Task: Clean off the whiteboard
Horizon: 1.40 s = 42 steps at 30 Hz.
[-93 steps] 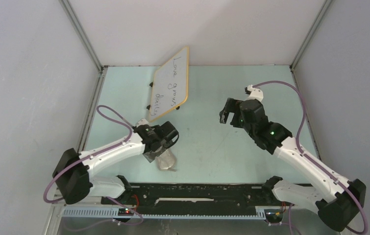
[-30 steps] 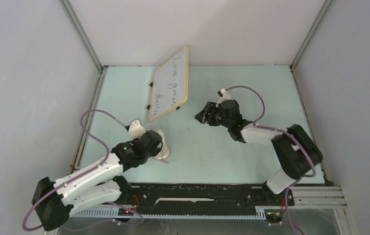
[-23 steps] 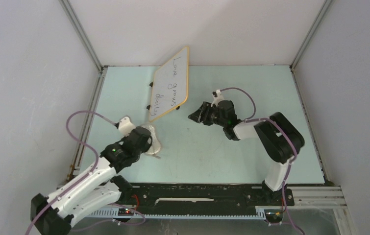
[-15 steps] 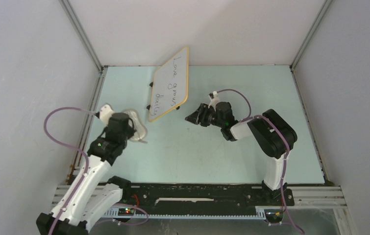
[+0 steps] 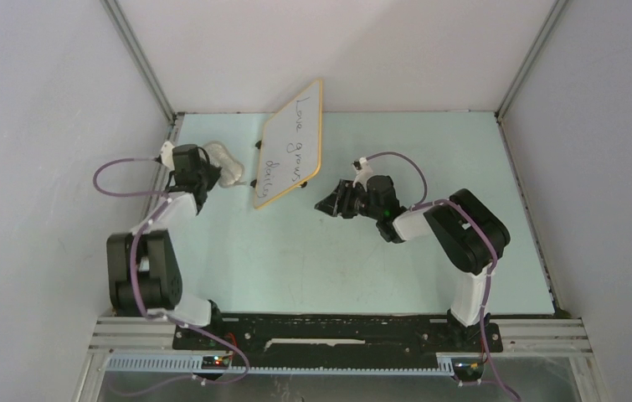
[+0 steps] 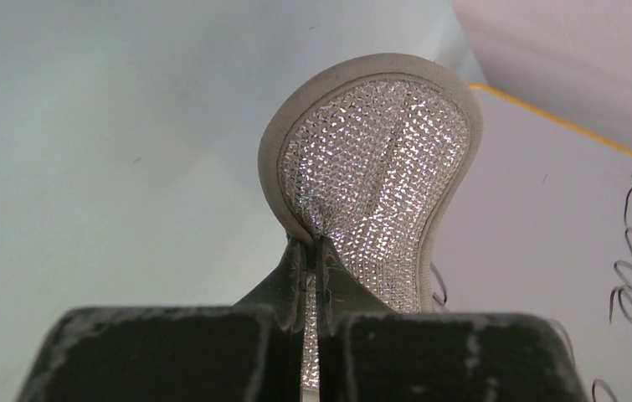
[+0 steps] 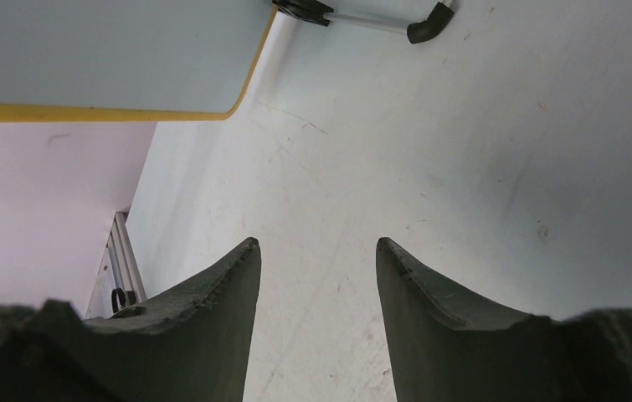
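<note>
The whiteboard (image 5: 291, 142), tan-orange framed with dark handwriting, stands tilted at the back middle on small black feet. My left gripper (image 5: 210, 167) is just left of it, shut on a grey oval cloth pad (image 5: 227, 165). In the left wrist view the pad (image 6: 375, 176) sticks up from the pinched fingertips (image 6: 312, 251), with the board's written face (image 6: 547, 251) right behind it. My right gripper (image 5: 329, 203) is open and empty, low over the table, right of the board's near corner. Its wrist view shows the spread jaws (image 7: 316, 244) and the board's framed edge (image 7: 111, 50) at the top left.
The pale green table (image 5: 362, 260) is walled by grey panels with metal rails (image 5: 157, 193) at the left edge. A black foot with a metal bar (image 7: 379, 21) of the board lies ahead of my right gripper. Both arm bases sit at the near edge.
My left arm has swung the cloth pad from the near left of the table back to the board's left side. My right gripper has crept left toward the board and closed about halfway.
</note>
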Each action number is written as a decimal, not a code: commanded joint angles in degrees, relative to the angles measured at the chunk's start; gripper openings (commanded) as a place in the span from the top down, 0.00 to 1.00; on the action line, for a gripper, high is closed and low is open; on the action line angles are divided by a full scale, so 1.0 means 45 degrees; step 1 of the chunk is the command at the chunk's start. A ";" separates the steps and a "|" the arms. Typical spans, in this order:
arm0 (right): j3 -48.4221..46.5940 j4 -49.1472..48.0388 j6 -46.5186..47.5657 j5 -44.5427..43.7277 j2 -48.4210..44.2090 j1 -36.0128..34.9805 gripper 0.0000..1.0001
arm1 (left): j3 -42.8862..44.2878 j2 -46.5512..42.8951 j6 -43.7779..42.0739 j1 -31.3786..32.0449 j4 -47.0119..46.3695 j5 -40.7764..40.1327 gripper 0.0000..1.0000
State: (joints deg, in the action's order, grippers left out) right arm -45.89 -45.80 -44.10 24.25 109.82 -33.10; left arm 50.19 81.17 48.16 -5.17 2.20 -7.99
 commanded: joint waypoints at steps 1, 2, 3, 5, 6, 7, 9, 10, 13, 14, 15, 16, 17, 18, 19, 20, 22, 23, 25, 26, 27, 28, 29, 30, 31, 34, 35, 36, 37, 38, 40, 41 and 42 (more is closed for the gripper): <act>0.0198 -0.0930 0.0384 0.0081 -0.0745 0.0168 0.45 | 0.1440 0.2139 0.1368 -0.0032 -0.3706 0.1040 1.00; 0.0246 -0.0974 0.0361 0.0095 -0.0750 0.0232 0.45 | 0.1677 0.2786 0.1434 -0.0010 -0.4072 0.1041 1.00; 0.0255 -0.1071 0.0314 0.0148 -0.0742 0.0318 0.45 | 0.1863 0.3191 0.1635 0.0008 -0.4354 0.0995 1.00; 0.0256 -0.1365 0.0129 0.0313 -0.0664 0.0473 0.45 | 0.2142 0.4011 0.2258 0.0079 -0.4903 0.0881 1.00; 0.0256 -0.1550 -0.0003 0.0404 -0.0609 0.0546 0.45 | 0.2305 0.4482 0.2634 0.0104 -0.5256 0.1185 1.00; 0.0256 -0.1723 -0.0122 0.0516 -0.0561 0.0609 0.45 | 0.2476 0.5047 0.2988 0.0115 -0.5840 0.1587 1.00; 0.0266 -0.1901 -0.0245 0.0651 -0.0504 0.0721 0.45 | 0.2680 0.5976 0.3702 0.0150 -0.6814 0.2607 1.00; 0.0275 -0.1915 -0.0258 0.0661 -0.0499 0.0721 0.45 | 0.2611 0.6330 0.4037 0.0162 -0.7314 0.2841 1.00; 0.0276 -0.1951 -0.0256 0.0725 -0.0518 0.0746 0.45 | 0.2384 0.7063 0.4679 0.0226 -0.8695 0.3377 1.00; 0.0295 -0.1973 -0.0274 0.0734 -0.0510 0.0741 0.45 | 0.2367 0.7186 0.4826 0.0218 -0.8792 0.3528 1.00; 0.0295 -0.2007 -0.0278 0.0752 -0.0497 0.0743 0.45 | 0.2320 0.7303 0.4940 0.0236 -0.8875 0.3608 1.00; 0.0295 -0.2034 -0.0306 0.0753 -0.0471 0.0751 0.45 | 0.2305 0.7413 0.4993 0.0251 -0.8948 0.3628 1.00; 0.0295 -0.2074 -0.0326 0.0772 -0.0468 0.0742 0.45 | 0.2344 0.7539 0.4987 0.0282 -0.8904 0.3655 1.00; 0.0295 -0.2086 -0.0336 0.0794 -0.0458 0.0750 0.45 | 0.2413 0.7682 0.5033 0.0284 -0.8864 0.3751 1.00; 0.0305 -0.2102 -0.0337 0.0796 -0.0449 0.0752 0.45 | 0.2468 0.7861 0.5216 0.0276 -0.8850 0.3951 1.00; 0.0323 -0.2114 -0.0338 0.0799 -0.0446 0.0759 0.45 | 0.2489 0.8035 0.5428 0.0273 -0.8916 0.4039 1.00; 0.0388 -0.2181 -0.0333 0.0783 -0.0477 0.0775 0.45 | 0.2399 0.8313 0.5903 0.0305 -0.9083 0.4335 1.00; 0.0429 -0.2224 -0.0354 0.0763 -0.0503 0.0806 0.45 | 0.2315 0.8424 0.6065 0.0333 -0.9236 0.4454 1.00; 0.0549 -0.2345 -0.0357 0.0718 -0.0570 0.0830 0.45 | 0.2086 0.8470 0.6275 0.0402 -0.9334 0.4474 1.00; 0.0591 -0.2379 -0.0357 0.0692 -0.0615 0.0840 0.45 | 0.1997 0.8499 0.6288 0.0423 -0.9372 0.4447 1.00; 0.0632 -0.2427 -0.0357 0.0669 -0.0623 0.0857 0.45 | 0.1886 0.8532 0.6387 0.0457 -0.9436 0.4441 1.00; 0.0645 -0.2428 -0.0357 0.0664 -0.0624 0.0863 0.46 | 0.1787 0.8583 0.6519 0.0462 -0.9551 0.4442 1.00; 0.0649 -0.2452 -0.0372 0.0665 -0.0609 0.0875 0.45 | 0.1655 0.8616 0.6670 0.0472 -0.9844 0.4487 1.00; 0.0647 -0.2495 -0.0388 0.0697 -0.0576 0.0884 0.45 | 0.1504 0.8610 0.6813 0.0490 -1.0078 0.4534 1.00; 0.0647 -0.2532 -0.0413 0.0721 -0.0554 0.0885 0.46 | 0.1356 0.8585 0.6924 0.0520 -1.0254 0.4537 1.00; 0.0658 -0.2587 -0.0454 0.0744 -0.0539 0.0905 0.46 | 0.0938 0.8469 0.7156 0.0662 -1.0573 0.4575 1.00; 0.0660 -0.2602 -0.0455 0.0759 -0.0545 0.0895 0.46 | 0.0695 0.8455 0.7284 0.0678 -1.0739 0.4582 1.00; 0.0665 -0.2628 -0.0455 0.0753 -0.0556 0.0894 0.46 | 0.0505 0.8439 0.7378 0.0667 -1.0917 0.4543 1.00; 0.0681 -0.2629 -0.0455 0.0762 -0.0566 0.0906 0.46 | 0.0254 0.8373 0.7414 0.0654 -1.1135 0.4406 1.00; 0.0685 -0.2629 -0.0455 0.0761 -0.0575 0.0893 0.46 | -0.0002 0.8245 0.7412 0.0633 -1.1375 0.4221 1.00; 0.0696 -0.2637 -0.0455 0.0778 -0.0525 0.0901 0.46 | -0.0191 0.7958 0.7196 0.0525 -1.1497 0.3994 1.00; 0.0704 -0.2640 -0.0482 0.0792 -0.0509 0.0904 0.46 | -0.0145 0.7783 0.7012 0.0480 -1.1288 0.3984 1.00; 0.0703 -0.2660 -0.0507 0.0826 -0.0502 0.0900 0.46 | -0.0132 0.7725 0.6944 0.0391 -1.1074 0.3982 1.00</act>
State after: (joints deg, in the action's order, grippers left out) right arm -42.89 -54.52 -46.11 27.22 108.86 -29.23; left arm 50.96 119.85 80.60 -2.94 -46.63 10.61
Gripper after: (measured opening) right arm 0.543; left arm 0.015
